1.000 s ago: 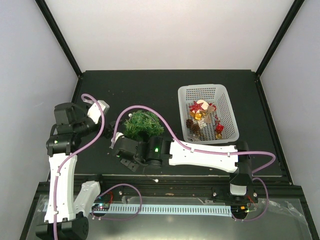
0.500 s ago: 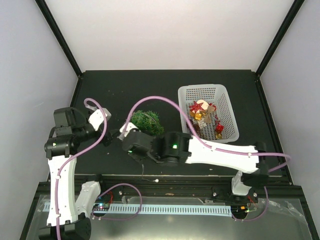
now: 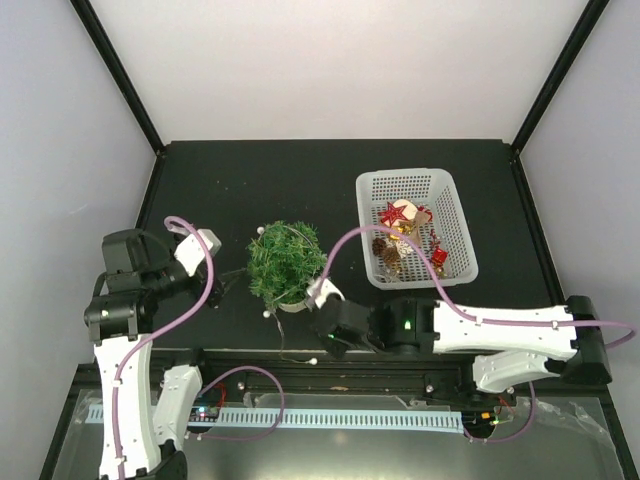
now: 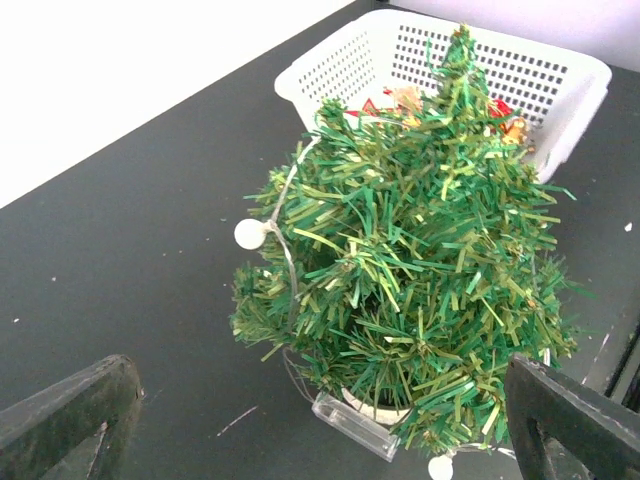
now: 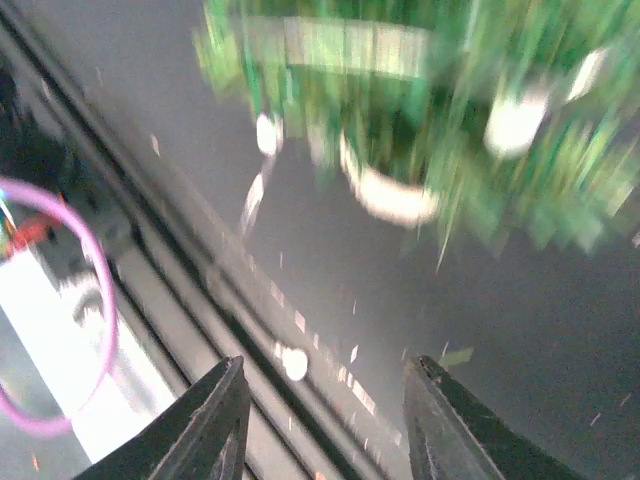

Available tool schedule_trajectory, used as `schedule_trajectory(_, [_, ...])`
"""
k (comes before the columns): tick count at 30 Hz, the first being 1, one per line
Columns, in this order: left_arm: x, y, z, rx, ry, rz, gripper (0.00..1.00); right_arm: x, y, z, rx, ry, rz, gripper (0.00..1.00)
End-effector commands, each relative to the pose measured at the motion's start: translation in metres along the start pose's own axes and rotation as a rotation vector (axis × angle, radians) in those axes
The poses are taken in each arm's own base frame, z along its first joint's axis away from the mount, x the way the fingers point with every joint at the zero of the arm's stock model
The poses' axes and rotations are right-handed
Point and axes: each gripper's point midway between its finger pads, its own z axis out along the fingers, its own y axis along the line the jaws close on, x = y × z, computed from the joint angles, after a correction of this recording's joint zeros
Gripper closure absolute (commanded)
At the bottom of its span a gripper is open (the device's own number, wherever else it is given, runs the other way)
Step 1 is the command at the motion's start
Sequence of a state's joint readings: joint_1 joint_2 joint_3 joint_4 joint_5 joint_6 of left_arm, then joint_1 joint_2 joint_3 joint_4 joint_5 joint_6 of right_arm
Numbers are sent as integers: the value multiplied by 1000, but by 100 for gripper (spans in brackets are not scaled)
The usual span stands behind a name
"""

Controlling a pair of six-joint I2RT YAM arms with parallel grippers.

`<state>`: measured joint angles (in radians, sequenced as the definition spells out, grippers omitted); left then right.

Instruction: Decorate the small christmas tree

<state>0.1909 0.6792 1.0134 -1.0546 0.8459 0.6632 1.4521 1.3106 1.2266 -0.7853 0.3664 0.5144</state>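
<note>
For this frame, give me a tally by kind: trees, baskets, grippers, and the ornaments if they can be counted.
small christmas tree: 1
white mesh basket: 1
grippers: 2 (left gripper, right gripper, both open and empty)
ornaments in the basket: a mixed pile, too small to count
Total: 4 counted, plus the pile

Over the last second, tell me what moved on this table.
The right tool swung from the left of the tree across its front to its right, near the base, and it is empty. The tree is now uncovered. Nothing was gripped or released. The tree, basket and open left tool stayed about where they were.
</note>
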Motion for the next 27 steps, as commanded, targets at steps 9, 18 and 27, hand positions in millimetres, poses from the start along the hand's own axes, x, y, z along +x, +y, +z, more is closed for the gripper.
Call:
schedule_trajectory(9, [-45,13,-35,-219,-183,-148,1,68,64,45,-308,17,145,50])
schedule_trajectory(18, [-49,-9,-49,-218,-242,-153,1,73,81,91,-281,20,144,45])
schedule_trajectory(27, [-44,-26,-61,-243,-276,-131,1,71,82,122,-313,74,238,45])
